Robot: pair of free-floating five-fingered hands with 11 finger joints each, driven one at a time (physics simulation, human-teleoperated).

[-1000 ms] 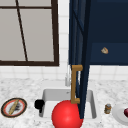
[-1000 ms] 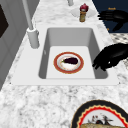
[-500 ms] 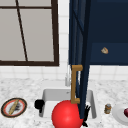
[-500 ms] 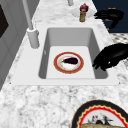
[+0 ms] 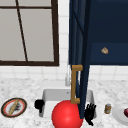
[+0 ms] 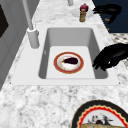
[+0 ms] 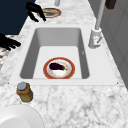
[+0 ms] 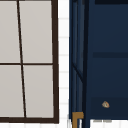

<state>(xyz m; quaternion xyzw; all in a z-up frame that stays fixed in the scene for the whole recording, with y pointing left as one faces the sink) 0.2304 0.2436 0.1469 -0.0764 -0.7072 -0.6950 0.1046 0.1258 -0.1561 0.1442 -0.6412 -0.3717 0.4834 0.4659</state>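
My left hand (image 5: 39, 104) hovers over the sink's (image 5: 47, 95) left front corner, fingers relaxed and drooping, holding nothing; in the left side view the left hand (image 6: 110, 56) hangs over the sink's right rim. My right hand (image 5: 90, 113), fingers straight and spread, is at the sink's right front, beside the lower edge of the open blue cabinet door (image 5: 81, 62); the right hand (image 7: 7, 42) touches nothing. In the sink lies a red-rimmed plate (image 6: 68, 62) with a dark eggplant (image 7: 57, 66). A red ball (image 5: 66, 115) shows in front of the sink.
The door carries a brass handle (image 5: 75, 85). A faucet (image 6: 32, 37) stands behind the sink. On the left counter is a patterned plate (image 5: 13, 107) with bread. On the right are a small jar (image 5: 107, 108) and a white plate (image 5: 122, 112). A window (image 8: 27, 60) is in the back wall, at the upper left.
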